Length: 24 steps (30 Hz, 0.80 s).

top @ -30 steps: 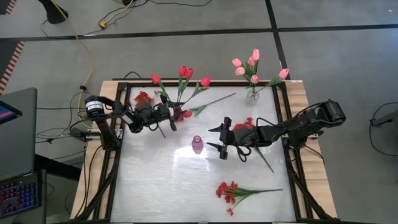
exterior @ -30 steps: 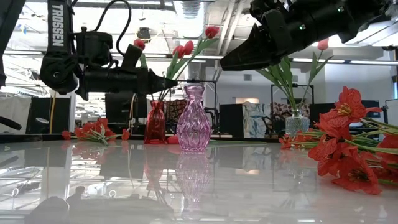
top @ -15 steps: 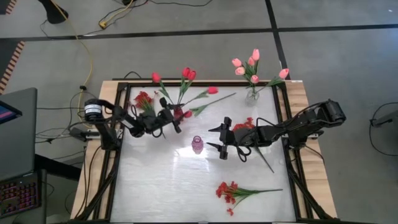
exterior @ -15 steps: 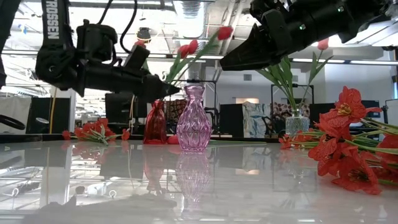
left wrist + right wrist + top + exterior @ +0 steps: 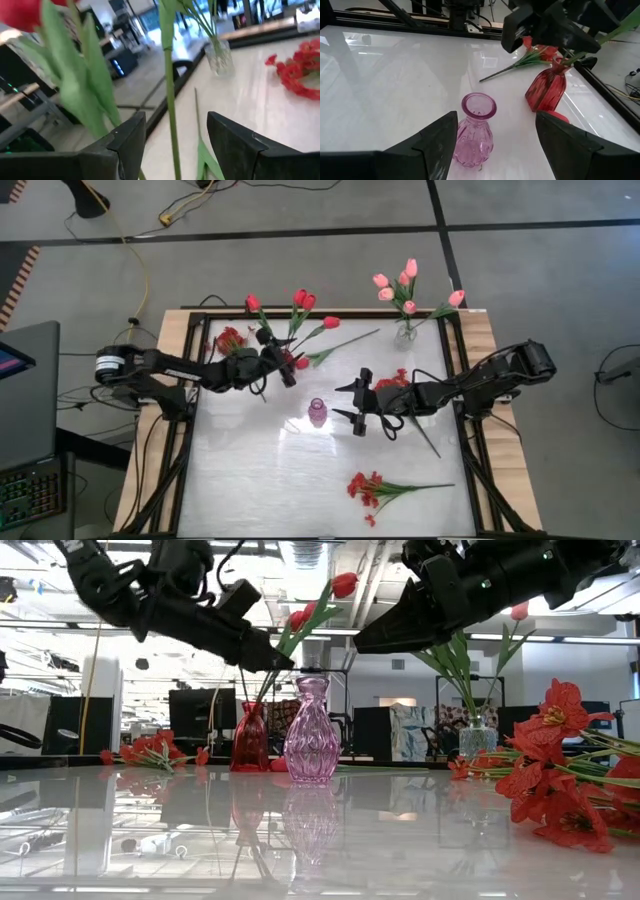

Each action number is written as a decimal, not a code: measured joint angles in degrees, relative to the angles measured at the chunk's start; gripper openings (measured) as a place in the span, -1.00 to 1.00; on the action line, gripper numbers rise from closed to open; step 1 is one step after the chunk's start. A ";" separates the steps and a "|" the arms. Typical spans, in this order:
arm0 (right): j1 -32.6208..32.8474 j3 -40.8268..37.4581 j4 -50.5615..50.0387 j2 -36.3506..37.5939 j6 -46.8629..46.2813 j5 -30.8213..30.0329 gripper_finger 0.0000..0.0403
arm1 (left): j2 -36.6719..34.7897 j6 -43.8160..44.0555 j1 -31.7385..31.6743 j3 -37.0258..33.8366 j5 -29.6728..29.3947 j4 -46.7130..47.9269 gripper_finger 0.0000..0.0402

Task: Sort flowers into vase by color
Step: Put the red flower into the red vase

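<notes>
Red tulips (image 5: 300, 299) stand in the red vase (image 5: 287, 361), upper centre-left; left gripper (image 5: 288, 372) spread beside it, apparently released. Centre: empty pink vase (image 5: 317, 412). Right gripper (image 5: 356, 402) wide, empty. Next: close left gripper on the tulips again.

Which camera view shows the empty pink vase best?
The right wrist view: the pink vase is close, with its open mouth and ribbed body visible, and nothing inside. The low view shows its whole side profile beside the red vase. The high view shows it only small, from above.
</notes>
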State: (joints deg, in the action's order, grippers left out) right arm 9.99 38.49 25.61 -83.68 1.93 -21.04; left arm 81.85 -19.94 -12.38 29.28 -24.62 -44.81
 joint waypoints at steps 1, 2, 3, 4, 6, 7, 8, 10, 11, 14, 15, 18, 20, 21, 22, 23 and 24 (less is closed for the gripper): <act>-0.01 -0.01 -0.01 0.00 0.00 0.01 0.47 | -0.35 0.24 0.09 1.20 0.17 3.12 -0.01; 0.01 0.01 0.00 0.00 0.00 0.02 0.47 | -0.49 0.53 0.22 2.48 0.17 6.12 -0.01; 0.01 0.01 0.00 0.00 0.00 0.00 0.47 | -0.50 0.68 0.32 3.66 0.18 8.59 -0.01; 0.01 0.01 0.00 0.00 0.00 0.00 0.47 | -0.25 0.79 0.39 4.84 0.15 10.45 -0.01; 0.00 0.00 0.04 0.00 0.00 0.00 0.47 | 0.31 1.19 0.39 7.16 0.30 13.49 -0.01; 0.00 0.01 0.02 0.00 0.00 0.00 0.47 | 0.74 1.45 0.36 8.00 0.28 14.52 -0.01; -0.01 0.01 0.04 0.00 0.00 0.00 0.47 | 1.03 1.60 0.20 8.64 0.28 14.85 -0.01; 0.01 0.01 0.02 0.00 0.00 0.02 0.47 | 1.06 1.59 0.14 9.14 0.12 15.22 -0.01; 0.01 0.01 -0.05 0.00 0.00 0.02 0.47 | 1.04 1.59 0.13 9.56 -0.17 15.01 -0.02; -0.01 0.01 -0.27 0.00 0.00 0.00 0.47 | 0.97 1.56 0.16 10.35 -1.03 16.33 -0.08; -0.01 0.00 -0.36 0.00 0.00 0.00 0.47 | 0.97 1.60 0.17 10.63 -1.37 17.27 -0.12; -0.01 0.01 -0.35 0.00 0.00 0.00 0.47 | 0.97 2.22 0.17 11.08 -1.67 19.39 -0.33; 0.01 0.01 -0.33 0.00 0.00 0.02 0.47 | 0.97 2.94 0.17 11.08 -1.73 20.29 -0.51; -0.01 0.01 -0.38 0.00 0.00 0.00 0.47 | 0.97 3.30 0.21 11.08 -1.73 20.64 -0.61; -0.01 0.00 -0.42 0.00 0.00 0.01 0.47 | 0.97 3.55 0.26 11.08 -1.73 20.74 -0.70; 0.01 0.01 -0.44 0.00 0.00 0.00 0.47 | 0.97 3.64 0.38 11.08 -1.73 20.86 -0.81; -0.01 0.01 -0.44 0.00 0.00 0.00 0.47 | 0.97 3.79 0.47 11.08 -1.75 21.13 -0.90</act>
State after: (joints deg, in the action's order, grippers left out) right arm 9.98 38.50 25.17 -83.68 1.93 -21.04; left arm 82.83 -16.14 -11.91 40.36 -26.36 -23.68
